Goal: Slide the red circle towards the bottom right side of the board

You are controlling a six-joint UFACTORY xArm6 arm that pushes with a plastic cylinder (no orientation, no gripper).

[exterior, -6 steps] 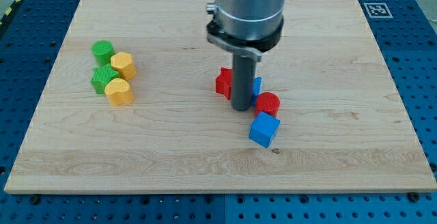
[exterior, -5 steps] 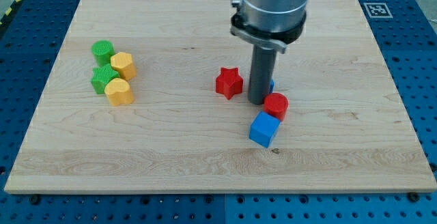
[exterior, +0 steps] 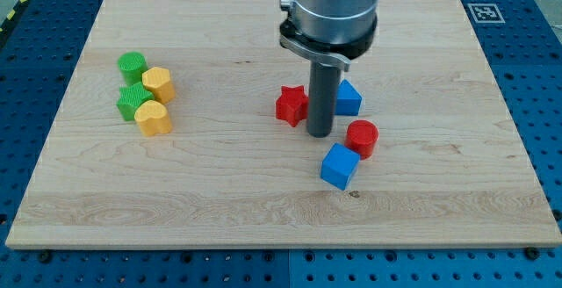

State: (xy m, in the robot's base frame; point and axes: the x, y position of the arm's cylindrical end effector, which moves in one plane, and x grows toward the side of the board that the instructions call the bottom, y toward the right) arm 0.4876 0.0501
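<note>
near the wooden board's middle, my tip stands upright and bare, grasping nothing, seemingly just clear of the red circle block, beside the red star block.

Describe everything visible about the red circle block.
The red circle is a short, squat cylinder in glossy red, plastic-looking, standing flat on the wooden board right of centre. Its round top faces up. My tip stands just to its left with a small gap showing, so nothing seems to press on it. The blue cube lies just below-left, very close or barely touching; a second blue block sits above it, apart.
</note>
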